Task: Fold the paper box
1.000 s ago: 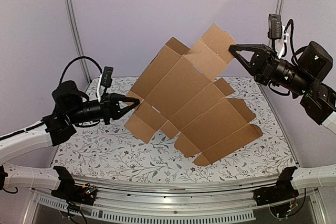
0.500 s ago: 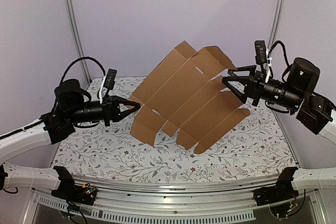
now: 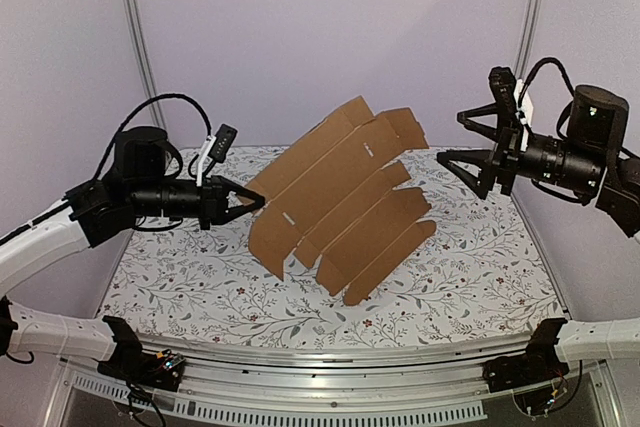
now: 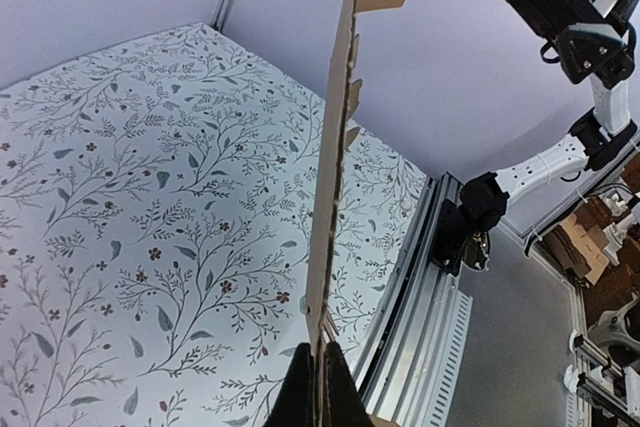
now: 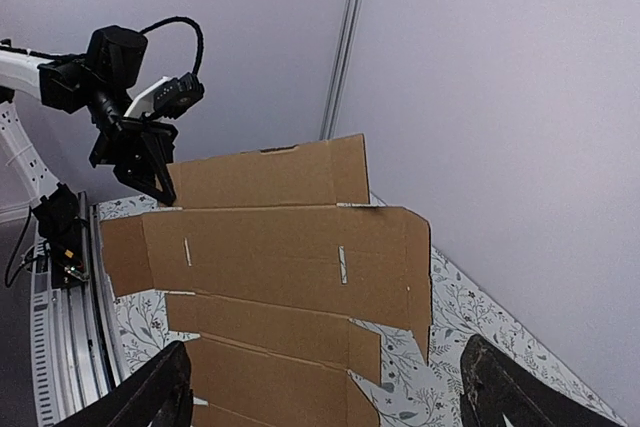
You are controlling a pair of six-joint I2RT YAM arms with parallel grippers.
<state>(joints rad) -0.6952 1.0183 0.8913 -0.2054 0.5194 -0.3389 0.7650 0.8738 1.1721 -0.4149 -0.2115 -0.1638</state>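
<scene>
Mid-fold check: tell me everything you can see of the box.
The box is a flat, unfolded sheet of plain brown cardboard, die-cut with flaps, notches, slots and creases. It hangs tilted over the table. Fingers of the left gripper pinch its left edge; the right gripper, fingers spread, stands apart from it. Whether its low corner touches the table is unclear.

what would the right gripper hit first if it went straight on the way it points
Most likely the cardboard sheet: the right gripper, open, faces it squarely, with nothing in between.
</scene>
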